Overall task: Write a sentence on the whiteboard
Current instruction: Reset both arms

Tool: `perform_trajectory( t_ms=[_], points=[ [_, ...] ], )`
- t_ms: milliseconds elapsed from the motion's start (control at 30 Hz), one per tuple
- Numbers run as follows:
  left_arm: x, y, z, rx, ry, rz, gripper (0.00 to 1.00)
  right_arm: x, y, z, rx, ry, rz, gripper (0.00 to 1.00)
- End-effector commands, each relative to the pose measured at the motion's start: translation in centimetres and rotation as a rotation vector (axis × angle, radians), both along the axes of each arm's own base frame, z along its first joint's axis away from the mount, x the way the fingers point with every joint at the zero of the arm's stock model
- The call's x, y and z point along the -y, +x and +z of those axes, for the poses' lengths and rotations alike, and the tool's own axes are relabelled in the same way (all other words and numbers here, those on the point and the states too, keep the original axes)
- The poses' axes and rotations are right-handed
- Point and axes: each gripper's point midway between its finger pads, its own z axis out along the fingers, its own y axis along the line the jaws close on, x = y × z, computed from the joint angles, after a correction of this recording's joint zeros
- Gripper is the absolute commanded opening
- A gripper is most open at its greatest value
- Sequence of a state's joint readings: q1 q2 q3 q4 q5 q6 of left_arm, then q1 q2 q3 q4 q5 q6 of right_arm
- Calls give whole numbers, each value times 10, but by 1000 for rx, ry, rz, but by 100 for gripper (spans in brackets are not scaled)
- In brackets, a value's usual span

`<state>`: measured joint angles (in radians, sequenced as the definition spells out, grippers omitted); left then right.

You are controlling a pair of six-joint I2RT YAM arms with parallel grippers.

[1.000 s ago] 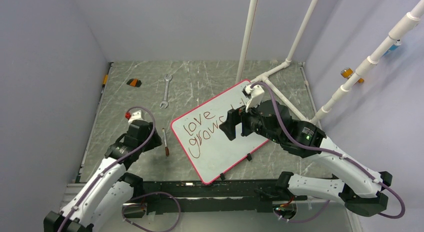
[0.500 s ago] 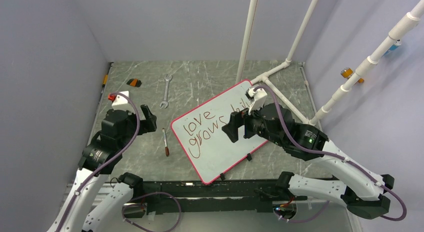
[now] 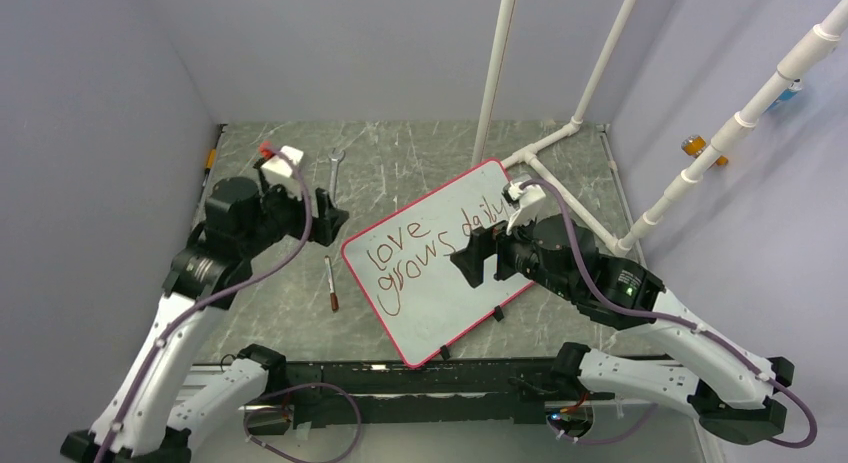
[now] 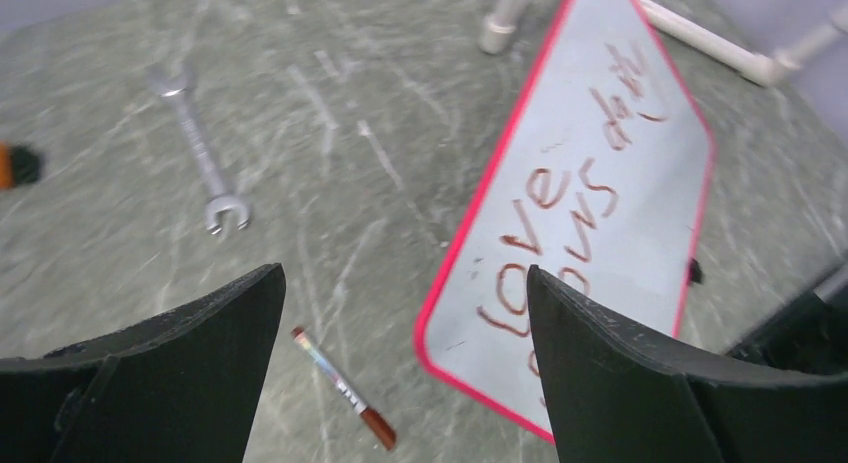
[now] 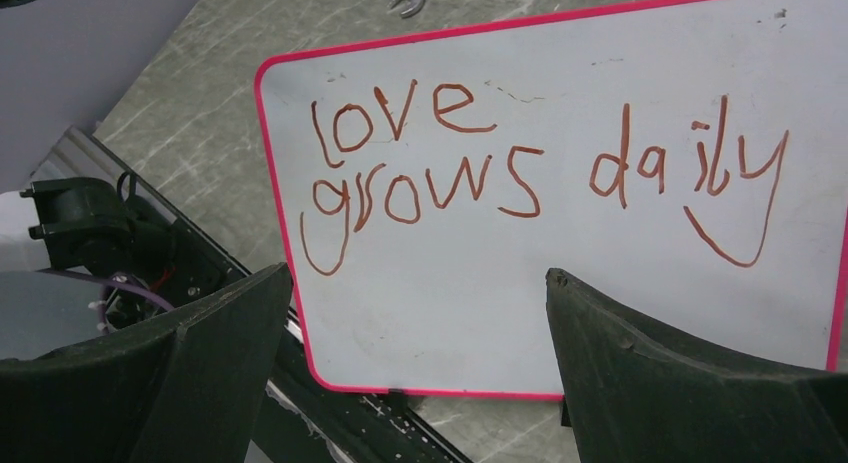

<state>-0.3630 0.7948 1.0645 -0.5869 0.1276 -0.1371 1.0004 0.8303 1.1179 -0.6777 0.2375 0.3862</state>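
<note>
**A:** Since a second ago, our left arm has risen from low beside the marker [image 3: 331, 286] and swung toward the far side. The left gripper [image 3: 327, 215] now hangs above the table [image 3: 400, 148], near the wrench [image 3: 331, 180].

**B:** We see its jaws spread wide in the wrist view, with nothing between them. The marker lies flat on the table below, just beside the whiteboard's [image 3: 440, 308] left edge and not touching it.

**A:** And our right gripper [image 3: 472, 259]?

**B:** We have it drawn back a little toward the right, so "daily" is uncovered. It hovers over the middle of the board, jaws wide apart and empty.

**A:** Where do we find the board?

**B:** It lies flat on the table, turned at an angle, with its far corner by the white pipes [image 3: 560, 138]. The sentence [image 3: 415, 253] runs across it in dark red: "love" above "grows", and "daily" to their right.

**A:** We read all three words from the right wrist.
</note>
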Motion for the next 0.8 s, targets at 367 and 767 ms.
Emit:
perform_trajectory(
  t_ms=[367,767],
  points=[
    [122,65,-5,-169,-116,-541,70,21,8,14,80,72,-104,100],
    [180,107,-36,-276,-12,-591,55,31,-2,16,82,86,-83,100]
  ],
)
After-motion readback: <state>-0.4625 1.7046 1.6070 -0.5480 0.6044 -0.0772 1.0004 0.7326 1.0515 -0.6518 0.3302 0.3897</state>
